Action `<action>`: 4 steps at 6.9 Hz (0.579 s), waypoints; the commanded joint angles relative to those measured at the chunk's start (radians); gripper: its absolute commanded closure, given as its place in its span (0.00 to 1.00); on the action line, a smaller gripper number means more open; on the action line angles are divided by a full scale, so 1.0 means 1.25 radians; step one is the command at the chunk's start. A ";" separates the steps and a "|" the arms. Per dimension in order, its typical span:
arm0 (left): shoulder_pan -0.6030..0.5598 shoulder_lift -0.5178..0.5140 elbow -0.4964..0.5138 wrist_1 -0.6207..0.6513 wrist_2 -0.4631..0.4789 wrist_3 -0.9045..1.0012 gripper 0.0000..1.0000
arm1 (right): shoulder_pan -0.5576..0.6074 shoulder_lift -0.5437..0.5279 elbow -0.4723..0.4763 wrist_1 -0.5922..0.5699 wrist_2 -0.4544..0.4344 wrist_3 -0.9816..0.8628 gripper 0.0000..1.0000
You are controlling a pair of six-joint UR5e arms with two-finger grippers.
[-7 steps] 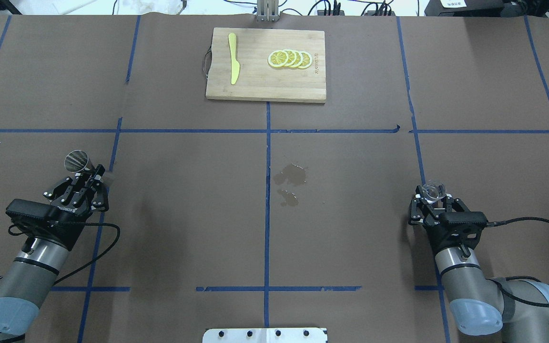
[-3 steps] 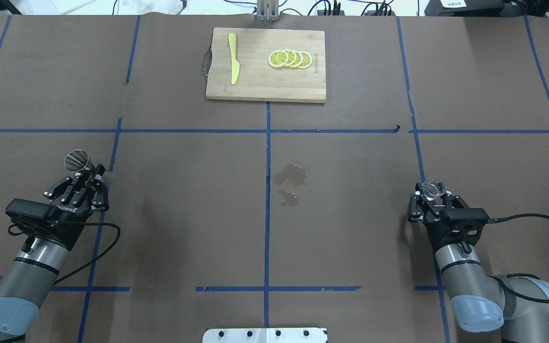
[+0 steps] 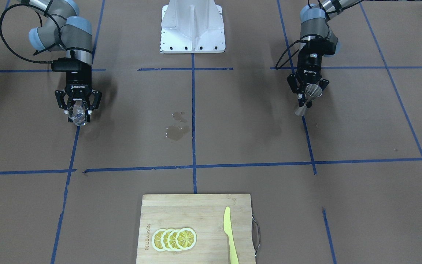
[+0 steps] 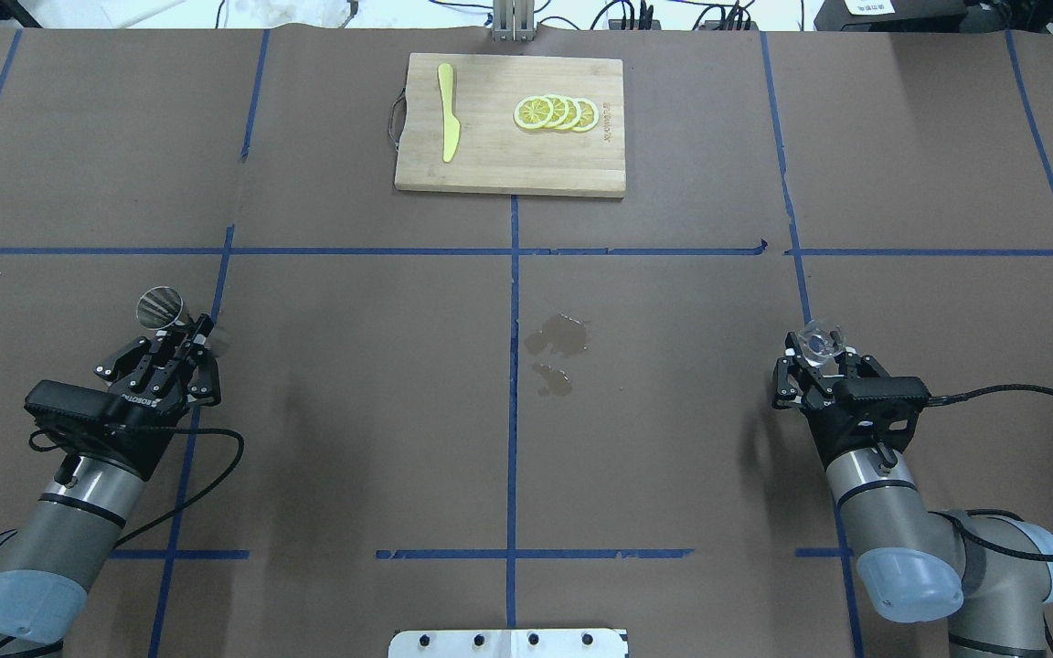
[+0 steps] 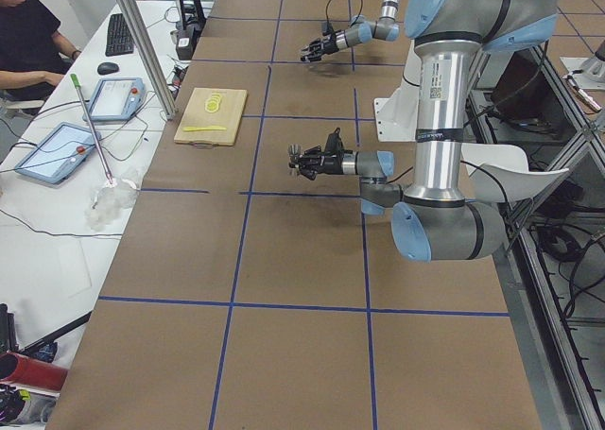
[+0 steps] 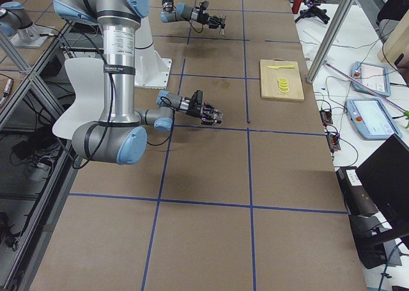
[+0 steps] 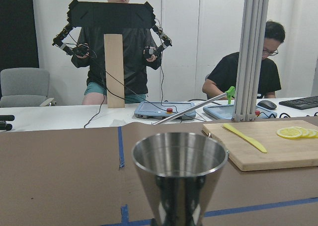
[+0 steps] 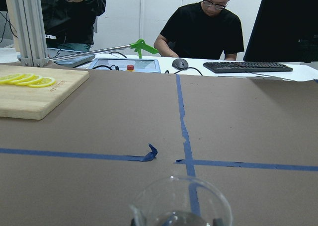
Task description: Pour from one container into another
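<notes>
The left jaws are clenched on the waist of the steel jigger (image 4: 159, 307), which is tilted, at 9 o'clock from the wet patch (image 4: 558, 336) in the middle of the worktop (image 4: 673, 457). The right jaws grasp the clear glass cup (image 4: 817, 344) at 3 o'clock from that patch. A cutting board (image 4: 508, 164) with lemon slices (image 4: 555, 113) lies at 12 o'clock.

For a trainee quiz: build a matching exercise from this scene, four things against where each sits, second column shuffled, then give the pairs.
Things:
1. glass cup
2. jigger
3. yellow knife
4. spill

Places:
A. on the cutting board
B. in the left pincer
C. on the table, in neither pincer
D. in the right pincer

Pairs: 1-D, 2-B, 3-A, 4-C.
</notes>
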 commanded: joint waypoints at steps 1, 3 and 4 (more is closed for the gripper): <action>0.002 -0.071 0.007 -0.001 -0.008 0.063 1.00 | 0.000 0.019 0.051 0.001 0.002 -0.036 1.00; 0.003 -0.123 0.010 0.000 -0.071 0.098 1.00 | -0.002 0.043 0.110 -0.007 0.008 -0.139 1.00; 0.005 -0.134 0.000 -0.001 -0.117 0.155 1.00 | -0.002 0.091 0.113 -0.009 0.027 -0.170 1.00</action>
